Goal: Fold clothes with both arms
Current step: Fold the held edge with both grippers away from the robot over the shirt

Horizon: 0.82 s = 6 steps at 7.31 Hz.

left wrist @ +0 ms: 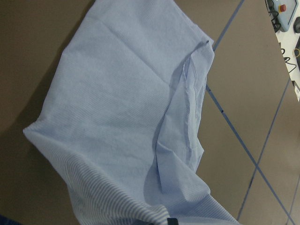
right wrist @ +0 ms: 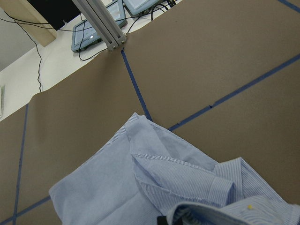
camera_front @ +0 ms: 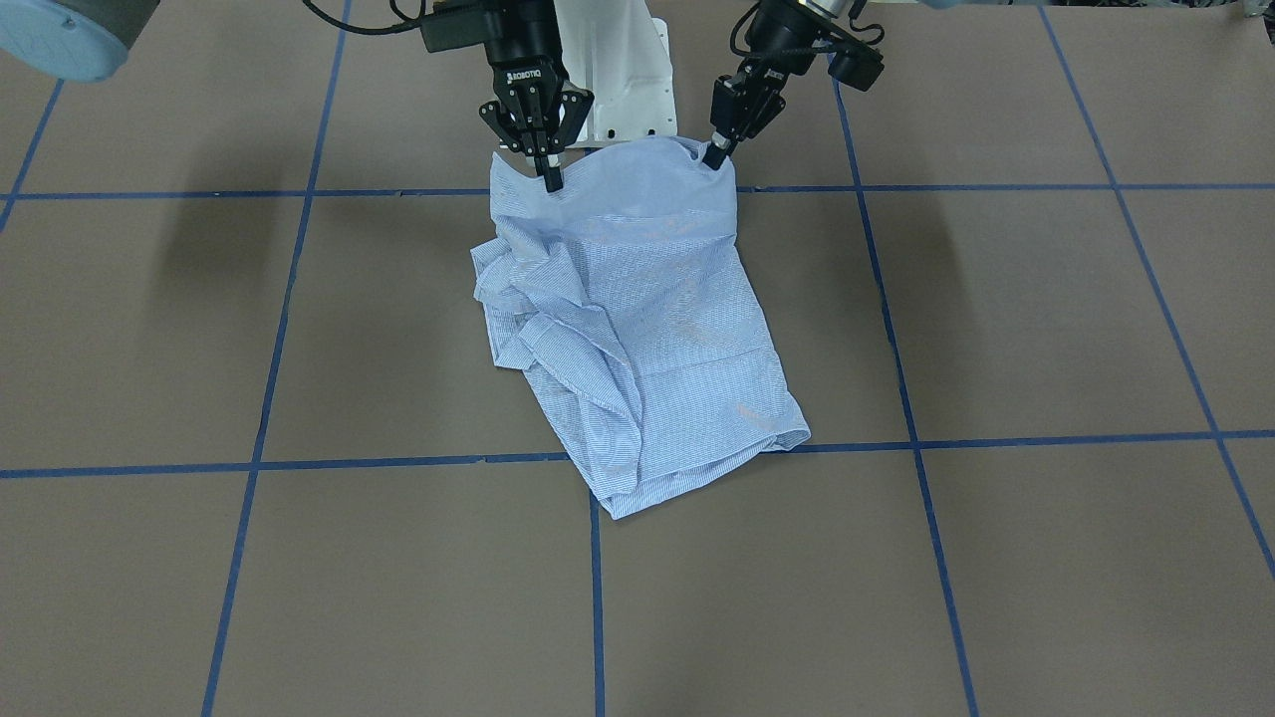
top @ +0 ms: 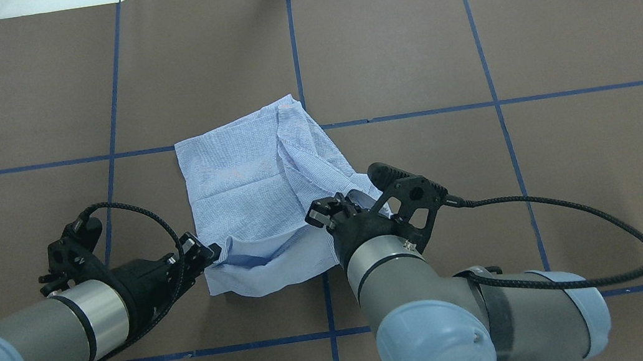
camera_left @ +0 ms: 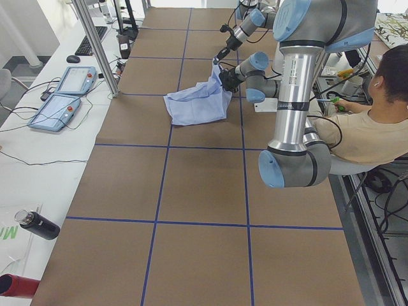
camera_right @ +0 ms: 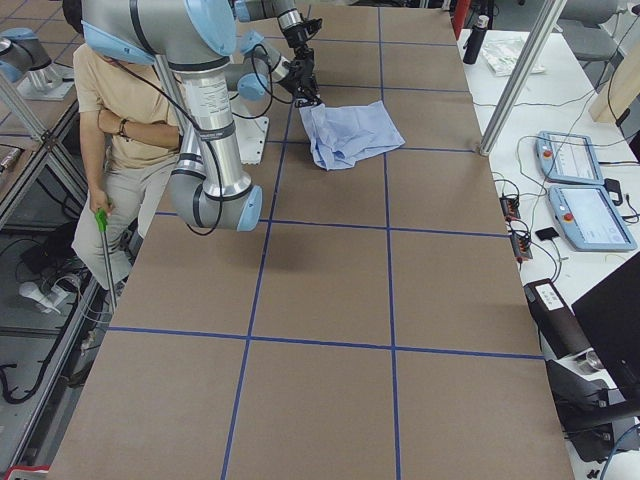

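Two-arm rig with the shirt (camera_front: 652, 329) near the middle of the brown surface (camera_front: 1036, 319), just in front of the white pedestal (camera_front: 623, 70).

**Shirt.** Light blue with fine white stripes, it is folded into a rough rectangle. It lies across a crossing of the blue tape lines (camera_front: 996, 439) that divide the surface into squares. Most of the cloth rests flat. The side toward the robot's right is bunched into loose, overlapping folds, and the side toward its left is smooth, with one faint crease across it. The edge nearest the robot is raised off the surface and sags slightly between two held points.

**Left claw** (camera_front: 715, 154). Its fingers are pressed together on the corner of the raised edge on the robot's left, pinching the cloth. The left arm (top: 18, 349) reaches in low from the overhead view's left. The left wrist view shows striped cloth right at the lower edge, spreading away over the surface.

**Right claw** (camera_front: 551, 177). It points steeply down with its fingertips closed on the same raised edge toward the robot's right, gripping a fold of cloth. In the overhead view the right arm (top: 441, 315) and its wrist cover the grip point. The right wrist view shows layered, doubled folds close beneath the camera.

**Surroundings.** A person (camera_left: 363, 131) sits beside the robot, off the surface. Two handheld control screens (camera_left: 71, 80) lie on the white bench along the far side.
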Available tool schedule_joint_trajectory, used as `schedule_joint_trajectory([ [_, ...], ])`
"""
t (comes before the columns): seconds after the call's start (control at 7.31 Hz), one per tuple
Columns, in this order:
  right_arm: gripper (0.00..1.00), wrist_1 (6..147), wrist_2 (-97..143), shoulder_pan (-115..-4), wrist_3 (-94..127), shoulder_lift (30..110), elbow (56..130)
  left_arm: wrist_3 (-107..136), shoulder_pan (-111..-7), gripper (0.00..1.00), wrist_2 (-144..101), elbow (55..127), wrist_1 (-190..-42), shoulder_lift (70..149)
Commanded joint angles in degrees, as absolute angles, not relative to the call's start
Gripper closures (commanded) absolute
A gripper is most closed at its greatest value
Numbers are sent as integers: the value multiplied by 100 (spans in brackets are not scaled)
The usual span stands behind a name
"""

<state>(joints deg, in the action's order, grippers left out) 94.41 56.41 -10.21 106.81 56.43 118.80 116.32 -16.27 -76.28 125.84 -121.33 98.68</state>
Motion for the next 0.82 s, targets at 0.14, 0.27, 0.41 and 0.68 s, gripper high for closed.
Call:
schedule_joint_trajectory([
  [0.14,100,9413,6046,-1844,10240,4722,10552,10927,-2678,100,-8110,11824,-11586,10764],
  [0.27,100,9404,6125,-1985,10196,4363,10007,10699,-2829,100,-8112,11421,-11575,10914],
  [0.41,100,9021,6256,-2143,10178,4116,9384,10461,-3004,100,-8121,11043,-11610,11116],
  [0.68,100,8063,6502,-2442,9845,3843,8285,10048,-3242,100,-8121,10392,-11672,11232],
])
